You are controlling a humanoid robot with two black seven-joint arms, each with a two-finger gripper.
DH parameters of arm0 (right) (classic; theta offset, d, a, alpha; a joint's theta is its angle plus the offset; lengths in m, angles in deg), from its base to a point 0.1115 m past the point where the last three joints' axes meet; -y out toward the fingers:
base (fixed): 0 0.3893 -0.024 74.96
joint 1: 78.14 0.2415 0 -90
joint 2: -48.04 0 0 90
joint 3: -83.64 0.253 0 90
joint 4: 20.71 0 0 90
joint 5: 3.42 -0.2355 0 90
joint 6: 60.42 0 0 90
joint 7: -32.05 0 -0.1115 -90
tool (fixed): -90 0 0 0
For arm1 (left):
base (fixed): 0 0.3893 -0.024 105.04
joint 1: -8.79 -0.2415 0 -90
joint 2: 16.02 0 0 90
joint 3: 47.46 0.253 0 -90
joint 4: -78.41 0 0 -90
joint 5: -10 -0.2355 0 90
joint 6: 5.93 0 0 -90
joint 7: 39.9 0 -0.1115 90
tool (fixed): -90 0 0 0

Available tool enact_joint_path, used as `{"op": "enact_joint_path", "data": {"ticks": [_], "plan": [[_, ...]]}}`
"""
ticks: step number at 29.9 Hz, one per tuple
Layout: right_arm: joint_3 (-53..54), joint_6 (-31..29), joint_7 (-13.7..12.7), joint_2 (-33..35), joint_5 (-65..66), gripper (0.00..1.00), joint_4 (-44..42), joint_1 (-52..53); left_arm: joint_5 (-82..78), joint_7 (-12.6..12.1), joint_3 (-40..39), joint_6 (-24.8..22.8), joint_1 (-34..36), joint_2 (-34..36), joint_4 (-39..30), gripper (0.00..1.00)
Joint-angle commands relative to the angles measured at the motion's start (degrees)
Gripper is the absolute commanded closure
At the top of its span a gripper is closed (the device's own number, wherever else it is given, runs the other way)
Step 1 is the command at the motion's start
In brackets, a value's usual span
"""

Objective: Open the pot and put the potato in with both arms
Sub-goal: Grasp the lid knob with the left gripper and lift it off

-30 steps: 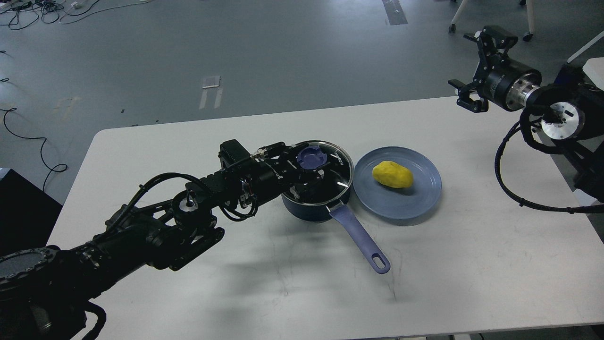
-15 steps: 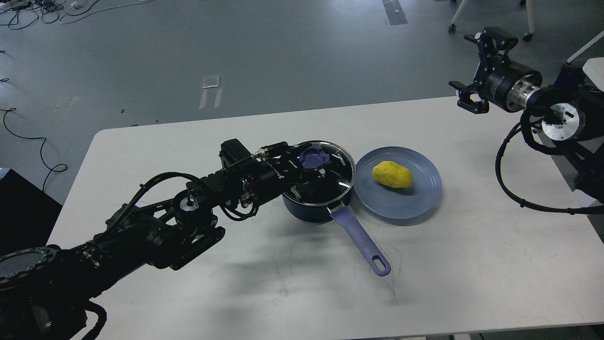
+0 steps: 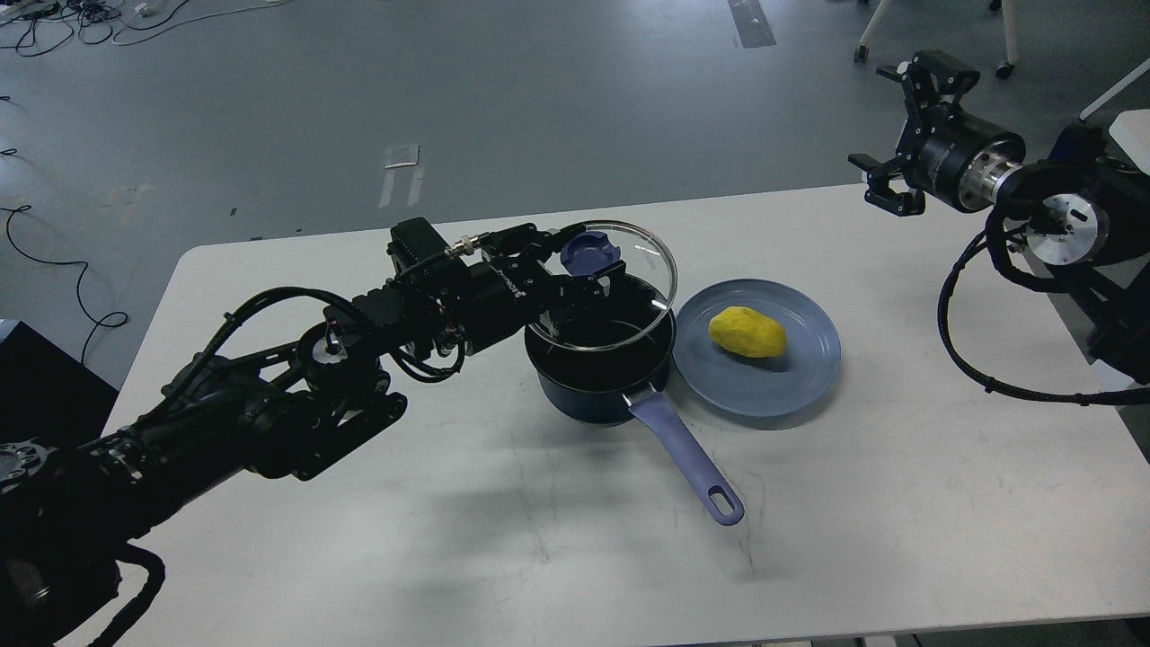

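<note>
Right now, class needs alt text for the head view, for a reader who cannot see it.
The left tool holds a glass lid by its blue knob, raised just above an open dark pot on a white table. A yellow potato lies on a blue plate beside the pot; the right tool hangs open, far off.

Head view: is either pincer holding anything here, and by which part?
The left pincer grips the round glass lid by its blue knob, above the dark blue pot. The right pincer is open, holding nothing.
</note>
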Motion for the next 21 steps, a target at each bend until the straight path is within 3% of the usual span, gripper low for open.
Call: {"op": "enact_joint_path", "data": {"ticks": [1, 11, 21], "plan": [[-0.01, 0.2, -0.04, -0.09, 0.0, 0.0, 0.08, 0.17, -0.07, -0.11, 0.01, -0.1, 0.23, 3.58, -3.58, 0.53], [0.07, -0.06, -0.04, -0.18, 0.0, 0.0, 0.35, 0.26, -0.07, -0.02, -0.07, -0.02, 0.58, 16.76, -10.27, 0.53], [-0.01, -0.06, -0.04, -0.18, 0.0, 0.0, 0.44, 0.26, 0.71, 0.86, -0.07, 3.67, -2.23, 22.04, -10.18, 0.53]]}}
